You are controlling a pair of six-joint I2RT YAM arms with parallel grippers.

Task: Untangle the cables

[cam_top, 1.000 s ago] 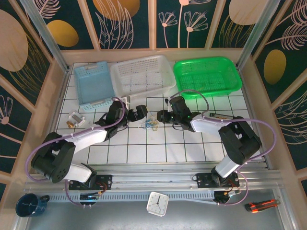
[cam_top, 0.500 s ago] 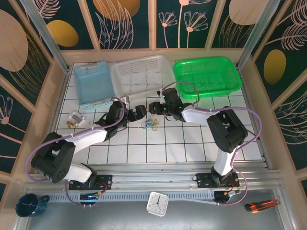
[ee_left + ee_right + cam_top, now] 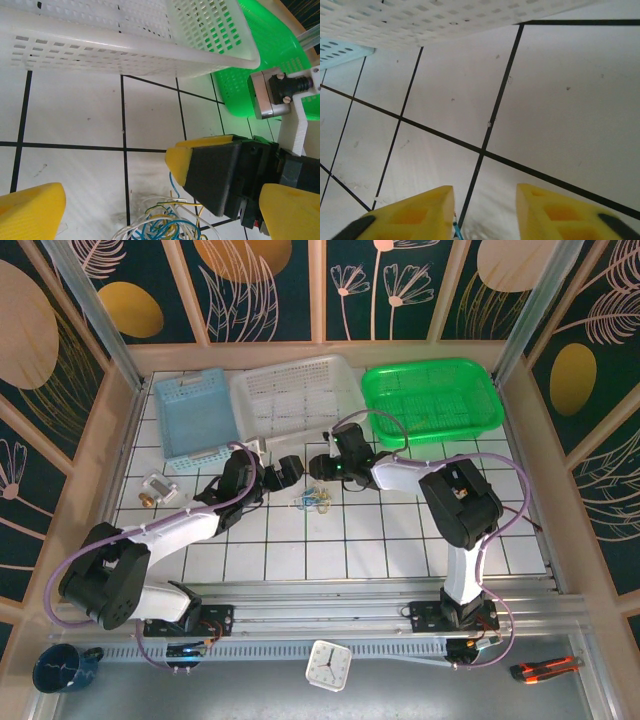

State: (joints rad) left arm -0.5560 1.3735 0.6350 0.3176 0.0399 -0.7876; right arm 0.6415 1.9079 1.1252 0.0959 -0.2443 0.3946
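Where the white tiled table (image 3: 300,550) ends at its near rail, a small white square alarm clock (image 3: 327,665) sits at 6 o'clock of the overhead view. A dark blue mug (image 3: 62,668) is at 8 o'clock and a red-and-black utility knife (image 3: 545,669) at 4 o'clock.

Farther in, near the table's middle, lies the clump of thin, curly cables (image 3: 315,500) in blue, white and yellowish-tan. The strands are too fine and interlaced to count. The left gripper (image 3: 290,472) is just at 11 o'clock of the clump and the right gripper (image 3: 322,466) just at 12 o'clock, the two heads nose to nose.

In the left wrist view the left gripper's (image 3: 162,192) yellow fingers (image 3: 32,210) are spread wide and cut off by the frame. Between them are bare tile, the top of the cables (image 3: 160,227) and the black head of the right gripper (image 3: 220,175).

In the right wrist view the right gripper's (image 3: 485,200) two fingers (image 3: 415,212) stand apart over bare tile. A sliver of blue wire (image 3: 455,231) shows at the bottom edge beside one; whether it touches cannot be told.

Beyond, three perforated plastic baskets line the far edge: light blue basket (image 3: 195,415) at 11 o'clock, white basket (image 3: 295,395) at 12, green basket (image 3: 430,400) at 1.
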